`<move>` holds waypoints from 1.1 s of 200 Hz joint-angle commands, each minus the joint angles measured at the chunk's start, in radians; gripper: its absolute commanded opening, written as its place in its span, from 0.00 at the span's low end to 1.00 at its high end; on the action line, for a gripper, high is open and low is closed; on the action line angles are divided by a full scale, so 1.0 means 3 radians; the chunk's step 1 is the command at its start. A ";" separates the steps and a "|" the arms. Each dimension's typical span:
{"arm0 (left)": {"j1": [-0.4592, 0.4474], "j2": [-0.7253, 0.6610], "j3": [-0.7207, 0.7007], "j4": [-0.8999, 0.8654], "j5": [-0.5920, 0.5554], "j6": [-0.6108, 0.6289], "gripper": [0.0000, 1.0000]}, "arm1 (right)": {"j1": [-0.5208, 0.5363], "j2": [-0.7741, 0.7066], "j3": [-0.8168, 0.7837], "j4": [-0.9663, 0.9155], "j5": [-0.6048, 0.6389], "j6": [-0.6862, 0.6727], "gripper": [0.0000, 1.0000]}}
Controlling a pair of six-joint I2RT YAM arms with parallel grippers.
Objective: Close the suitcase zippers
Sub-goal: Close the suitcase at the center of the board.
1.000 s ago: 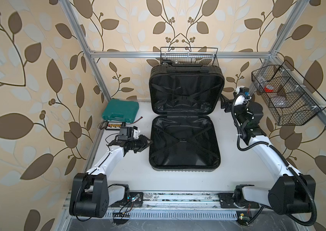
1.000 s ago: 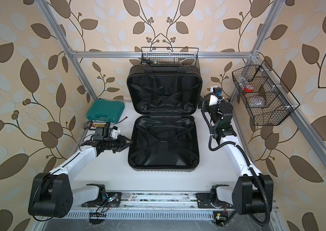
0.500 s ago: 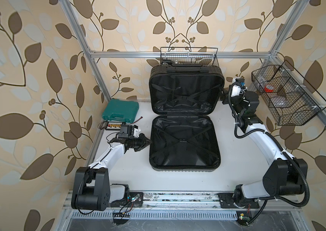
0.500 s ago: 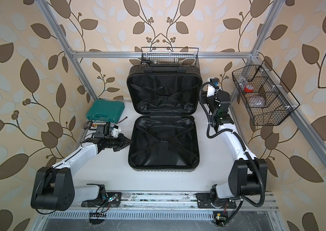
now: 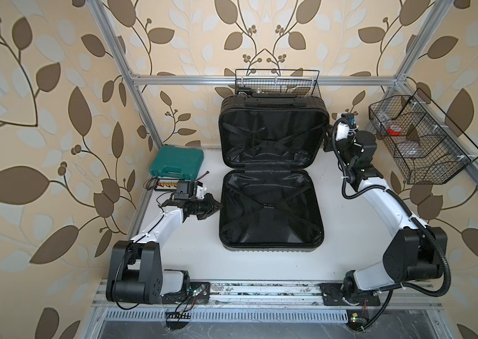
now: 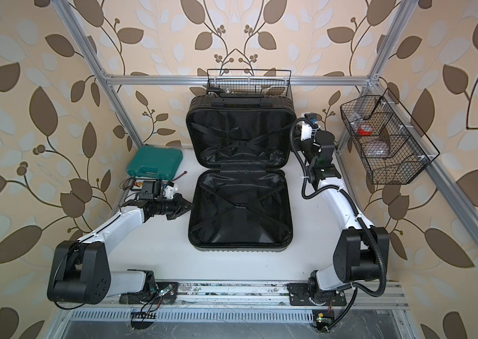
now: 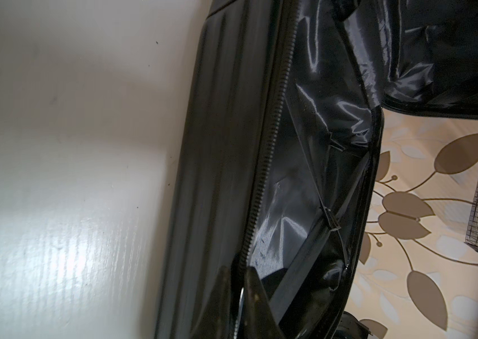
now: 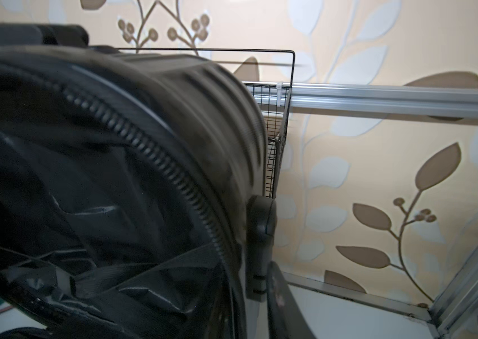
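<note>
In both top views the suitcase (image 5: 271,211) (image 6: 240,211) lies open in the middle of the bench (image 5: 343,249). One half is flat toward the front edge. The other half stands upright at the back edge, just below a wire basket (image 5: 275,82). A teal case (image 5: 176,160) sits near the back left corner. The left gripper (image 5: 217,207) (image 6: 191,205) touches the left rim of the flat half, its tips drawn to a point. The right gripper (image 5: 327,142) is against the right side of the upright half, with its tips hidden behind the shell.

In the left wrist view the zippers (image 7: 264,176) run as a toothed track along the rim of the flat half. They run straight in between the left gripper (image 7: 240,293) fingers, which are pinched together on the track.

The right wrist view is blurred. The zippers (image 8: 173,176) curve round the upright half's rim, and one dark finger (image 8: 281,302) lies just beside the ribbed shell. Whether this gripper is closed or holds anything cannot be told.
</note>
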 commanded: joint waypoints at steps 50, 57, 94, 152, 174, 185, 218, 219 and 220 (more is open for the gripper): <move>-0.0171 0.0047 0.0084 0.0211 -0.0190 -0.0146 0.00 | -0.0018 -0.0157 -0.0049 0.0005 -0.0304 0.0067 0.00; -0.0186 0.0045 0.0078 0.0264 -0.0223 -0.0199 0.00 | -0.0018 -0.0206 -0.0099 0.0016 -0.0343 0.0079 0.00; -0.0220 0.0091 0.0106 0.0535 -0.0423 -0.0440 0.00 | -0.0019 -0.0567 -0.0445 0.0028 -0.0510 0.0173 0.00; -0.0221 0.0234 0.0231 0.0851 -0.0542 -0.0543 0.00 | -0.0004 -0.1326 -0.1195 -0.0111 -0.0637 0.0316 0.00; -0.0221 0.0340 0.0318 0.0844 -0.0532 -0.0485 0.00 | -0.0006 -0.1622 -0.1468 -0.0256 -0.0659 0.0363 0.00; -0.0220 0.0376 0.0359 0.0827 -0.0524 -0.0457 0.00 | -0.0001 -0.1785 -0.1601 -0.0361 -0.0647 0.0398 0.00; -0.0221 0.0533 0.0513 0.0729 -0.0461 -0.0217 0.00 | 0.0004 -0.2302 -0.2067 -0.0521 -0.0576 0.0519 0.21; -0.0220 0.0539 0.0522 0.0720 -0.0460 -0.0209 0.00 | 0.0003 -0.2314 -0.2080 -0.0528 -0.0573 0.0522 0.22; -0.0220 0.0545 0.0529 0.0711 -0.0459 -0.0202 0.00 | 0.0004 -0.2328 -0.2091 -0.0537 -0.0571 0.0523 0.22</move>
